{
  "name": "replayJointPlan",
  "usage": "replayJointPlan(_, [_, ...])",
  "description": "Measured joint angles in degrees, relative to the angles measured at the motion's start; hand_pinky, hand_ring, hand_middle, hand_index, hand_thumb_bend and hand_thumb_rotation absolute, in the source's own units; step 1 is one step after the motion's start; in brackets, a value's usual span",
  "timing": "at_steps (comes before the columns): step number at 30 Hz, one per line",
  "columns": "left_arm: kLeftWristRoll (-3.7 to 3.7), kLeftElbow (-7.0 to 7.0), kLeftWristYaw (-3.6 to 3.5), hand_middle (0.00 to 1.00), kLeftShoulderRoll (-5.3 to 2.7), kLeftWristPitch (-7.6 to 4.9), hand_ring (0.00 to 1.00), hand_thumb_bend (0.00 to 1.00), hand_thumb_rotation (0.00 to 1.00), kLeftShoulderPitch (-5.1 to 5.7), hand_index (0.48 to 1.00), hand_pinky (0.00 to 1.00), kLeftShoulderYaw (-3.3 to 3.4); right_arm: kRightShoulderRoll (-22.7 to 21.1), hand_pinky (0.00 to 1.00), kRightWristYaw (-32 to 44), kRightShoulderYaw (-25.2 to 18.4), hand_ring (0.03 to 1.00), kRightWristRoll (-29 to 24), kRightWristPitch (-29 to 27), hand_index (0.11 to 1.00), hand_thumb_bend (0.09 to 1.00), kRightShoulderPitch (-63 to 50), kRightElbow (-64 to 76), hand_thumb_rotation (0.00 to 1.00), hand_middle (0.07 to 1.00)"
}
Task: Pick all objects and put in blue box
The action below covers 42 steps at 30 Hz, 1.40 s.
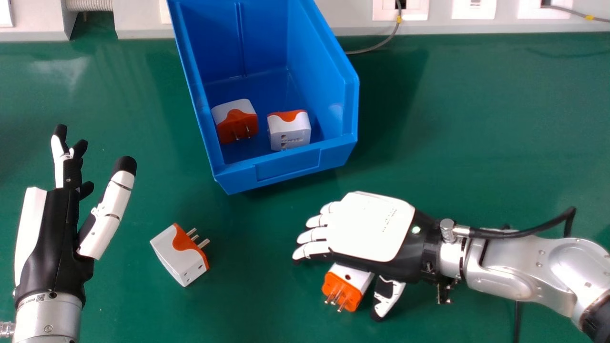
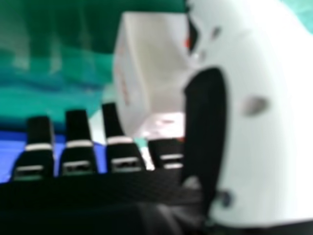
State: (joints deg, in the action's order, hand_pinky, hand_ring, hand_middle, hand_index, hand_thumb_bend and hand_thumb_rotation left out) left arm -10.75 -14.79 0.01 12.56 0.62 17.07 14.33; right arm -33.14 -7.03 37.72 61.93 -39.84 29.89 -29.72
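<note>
My right hand [image 1: 371, 226] is palm down above a white and orange adapter [image 1: 350, 286], fingers relaxed and thumb apart; the palm covers part of the adapter. In the right hand view the white adapter [image 2: 151, 68] lies between the fingers and the thumb of my right hand [image 2: 205, 122]. Another adapter [image 1: 178, 255] rests on the green table with its pins pointing up and right. My left hand [image 1: 52, 233] is at the left, open and holding nothing. Inside the blue box [image 1: 288, 164] are two adapters, one orange side forward [image 1: 236, 121], one mostly white [image 1: 289, 131].
Green table surface [image 1: 476, 119] stretches right of the box. A grey cable [image 1: 381, 45] runs from a white wall socket [image 1: 400, 9] down behind the box. A black cable [image 1: 518, 319] lies beneath my right forearm.
</note>
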Motion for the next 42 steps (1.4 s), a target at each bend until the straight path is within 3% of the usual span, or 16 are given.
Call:
replayJointPlan(1, [0.01, -0.02, 0.0, 0.98, 0.0, 0.01, 0.99, 0.5, 0.84, 0.02, 0.981, 0.91, 0.0, 0.4, 0.35, 0.3, 0.0, 0.396, -0.7, 0.7, 0.582, 0.481, 0.0, -0.5, 0.02, 0.528])
replayJointPlan(3, [0.06, -0.18, -0.04, 0.98, 0.0, 0.03, 0.99, 0.5, 0.84, 0.09, 0.981, 0.91, 0.02, 0.9, 0.35, 1.9, -0.3, 0.396, -2.2, 1.8, 0.582, 0.481, -0.1, -0.8, 0.02, 0.528])
replayJointPlan(4, [0.11, -0.3, -0.09, 0.98, 0.0, 0.05, 0.99, 0.49, 0.84, 0.1, 0.981, 0.91, 0.02, 1.1, 0.29, 2.9, -0.5, 0.336, -3.3, 2.5, 0.56, 0.49, -0.3, -0.9, 0.02, 0.516])
replayJointPlan(5, [0.17, -0.38, -0.11, 0.98, 0.0, 0.06, 0.99, 0.49, 0.84, 0.1, 0.981, 0.91, 0.02, 1.2, 0.29, 3.8, -0.8, 0.336, -4.0, 2.9, 0.56, 0.49, -0.4, -0.9, 0.02, 0.516])
replayJointPlan(6, [0.31, -0.44, -0.12, 0.98, -0.01, 0.06, 0.99, 0.49, 0.84, 0.1, 0.981, 0.91, 0.04, 1.2, 0.24, 4.7, -1.0, 0.286, -4.9, 3.3, 0.542, 0.491, -0.6, -0.9, 0.04, 0.448])
replayJointPlan(7, [0.57, -0.45, -0.12, 0.98, -0.01, 0.09, 0.99, 0.49, 0.84, 0.1, 0.981, 0.91, 0.08, 1.2, 0.24, 5.6, -1.2, 0.286, -5.7, 3.7, 0.542, 0.491, -0.9, -0.7, 0.04, 0.448])
replayJointPlan(10, [0.64, -0.44, -0.12, 0.98, -0.02, 0.15, 0.99, 0.49, 0.84, 0.06, 0.981, 0.91, 0.09, 1.5, 0.14, 8.3, -1.4, 0.194, -7.4, 5.1, 0.507, 0.491, -1.2, 0.6, 0.1, 0.318])
replayJointPlan(14, [0.64, -0.36, -0.09, 0.98, -0.02, 0.15, 0.99, 0.49, 0.84, -0.11, 0.982, 0.91, 0.15, 1.4, 0.09, 10.9, -1.5, 0.141, -8.6, 5.5, 0.485, 0.49, -1.2, 1.8, 0.13, 0.245])
replayJointPlan(22, [0.67, -0.27, -0.1, 0.98, -0.02, 0.15, 0.99, 0.48, 0.84, -1.08, 0.982, 0.91, 0.15, 1.5, 0.09, 13.8, -1.6, 0.138, -9.6, 8.8, 0.477, 0.491, -1.9, 4.2, 0.14, 0.24])
replayJointPlan(28, [0.64, -0.09, -0.07, 0.98, -0.02, 0.14, 0.99, 0.48, 0.84, -1.04, 0.982, 0.91, 0.15, 1.6, 0.08, 14.5, -2.8, 0.127, -10.5, 12.3, 0.48, 0.491, -3.8, 5.6, 0.14, 0.228])
replayJointPlan(35, [0.63, 0.1, -0.03, 0.98, -0.02, 0.11, 0.99, 0.48, 0.84, -1.06, 0.982, 0.91, 0.12, 1.7, 0.12, 14.6, -3.8, 0.179, -10.3, 15.3, 0.482, 0.488, -5.9, 8.0, 0.14, 0.293])
replayJointPlan(42, [0.63, 0.34, -0.07, 0.98, -0.02, 0.06, 0.99, 0.48, 0.84, -1.25, 0.982, 0.92, -0.11, 1.0, 0.08, 17.7, -7.7, 0.134, -11.8, 20.1, 0.478, 0.487, -10.2, 15.6, 0.14, 0.232])
